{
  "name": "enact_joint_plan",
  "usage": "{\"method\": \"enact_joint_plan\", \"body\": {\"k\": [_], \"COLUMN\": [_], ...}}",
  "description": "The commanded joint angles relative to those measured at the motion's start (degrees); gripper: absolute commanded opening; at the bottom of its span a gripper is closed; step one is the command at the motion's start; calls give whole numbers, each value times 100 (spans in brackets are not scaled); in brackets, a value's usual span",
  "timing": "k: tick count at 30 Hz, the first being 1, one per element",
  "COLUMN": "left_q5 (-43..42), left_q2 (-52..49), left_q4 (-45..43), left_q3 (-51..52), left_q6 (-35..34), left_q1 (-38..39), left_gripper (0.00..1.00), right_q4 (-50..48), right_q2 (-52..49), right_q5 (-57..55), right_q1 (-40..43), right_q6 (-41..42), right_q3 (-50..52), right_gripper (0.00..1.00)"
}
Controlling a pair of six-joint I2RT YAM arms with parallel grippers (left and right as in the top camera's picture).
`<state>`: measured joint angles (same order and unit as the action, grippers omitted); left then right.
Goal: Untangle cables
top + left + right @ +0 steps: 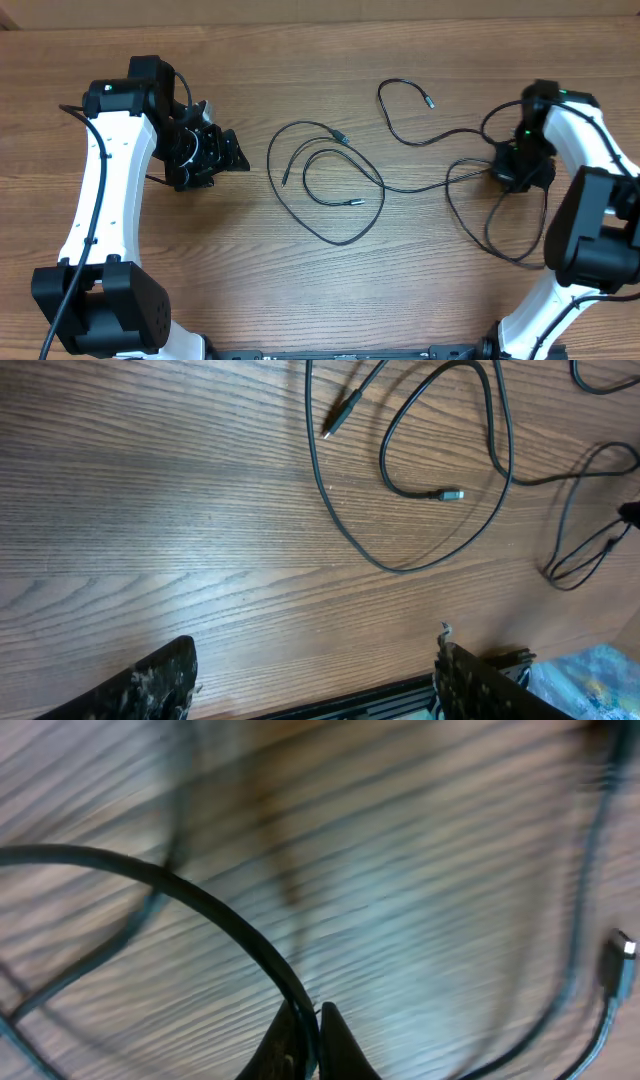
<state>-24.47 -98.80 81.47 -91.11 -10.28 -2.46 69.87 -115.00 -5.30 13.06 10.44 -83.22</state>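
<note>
Thin black cables lie on the wood table. One cable forms loose loops at the centre, with a silver-tipped plug. Another cable curls at the upper centre and runs right toward my right gripper. My right gripper is low over the table and shut on a cable, pinched between its fingertips. More loops trail below it. My left gripper is open and empty, left of the centre loops, its fingers wide apart above bare wood.
The table's front edge with a black rail shows in the left wrist view. A plug end lies at the right of the right wrist view.
</note>
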Motion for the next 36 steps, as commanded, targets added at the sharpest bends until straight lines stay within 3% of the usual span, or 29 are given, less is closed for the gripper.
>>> {"method": "enact_joint_plan", "body": {"k": [1, 8, 12, 16, 17, 19, 20, 21, 27, 36], "left_q5": [-46, -46, -50, -50, -50, -50, -50, -50, -50, -46], "left_q2": [-7, -7, -7, -7, -7, -7, -7, -7, -7, -7], "left_q4": [13, 13, 15, 26, 28, 26, 26, 28, 52, 9], "left_q3": [-17, -17, -17, -17, -17, -17, -17, -17, -17, -17], "left_q6": [129, 109, 105, 105, 107, 105, 105, 105, 107, 109], "left_q1": [-15, -15, -15, -15, -15, -15, -15, -15, -15, -15], "left_gripper": [76, 76, 75, 76, 76, 76, 76, 76, 76, 76], "right_q4": [4, 496, 695, 785, 791, 846, 905, 960, 1456, 1781], "right_q2": [87, 90, 90, 90, 90, 87, 85, 85, 83, 81], "right_q5": [-426, -393, -247, -142, -39, 286, 494, 708, 1705, 1696], "right_q1": [426, 1526, 2087, 2391, 2411, 2415, 2411, 2382, 2013, 903], "right_q6": [352, 940, 979, 975, 970, 920, 870, 798, 149, -455], "right_q3": [-321, -2365, -3773, -4559, -4625, -4627, -4601, -4553, -4319, -3272], "right_gripper": [4, 4, 4, 4, 9, 59, 76, 84, 90, 95]}}
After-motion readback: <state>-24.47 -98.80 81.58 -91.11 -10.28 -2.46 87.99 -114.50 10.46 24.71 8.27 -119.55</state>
